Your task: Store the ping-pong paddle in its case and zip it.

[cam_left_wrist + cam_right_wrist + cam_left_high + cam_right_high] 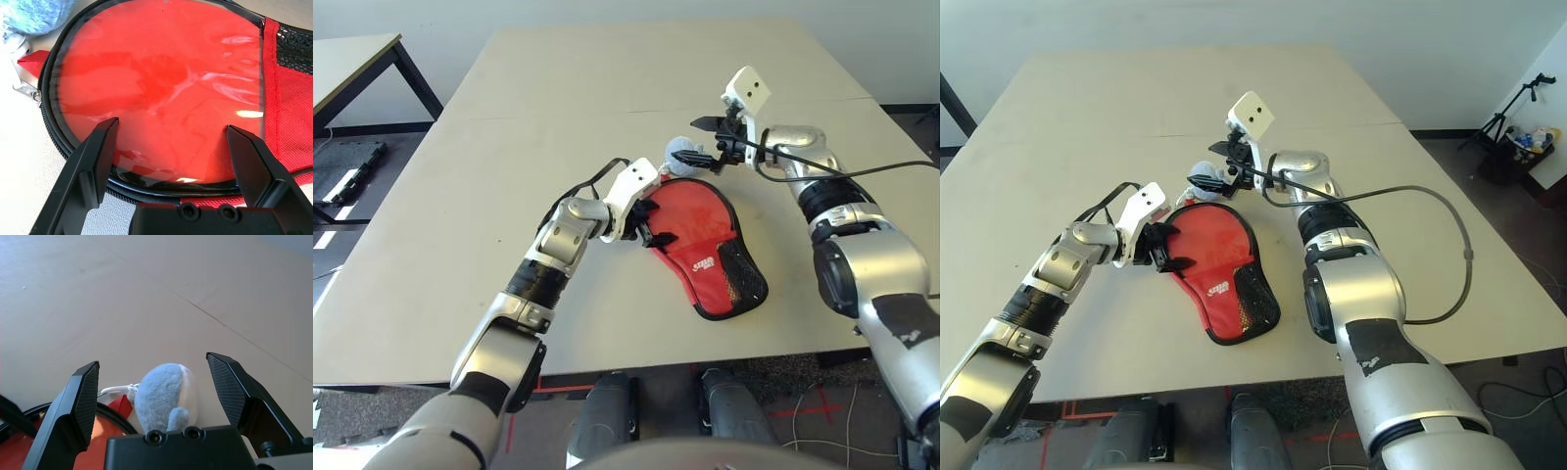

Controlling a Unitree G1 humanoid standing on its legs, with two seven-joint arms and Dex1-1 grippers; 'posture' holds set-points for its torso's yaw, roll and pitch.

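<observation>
The red case lies flat on the table with its black mesh patch toward me. Its round end has a clear plastic window, and the ping-pong paddle lies inside, its red face showing through, ringed by the black zip edging. The handle is hidden. My left gripper stands open at the case's left edge, with one finger to each side over the paddle face. At the far end of the case my right gripper hangs open just above a small pale-blue plush charm, and holds nothing.
The charm touches the case's far rim, beside a metal zip pull. The beige table stretches far and left. A black cable trails from my right forearm. Another table stands off to the far left.
</observation>
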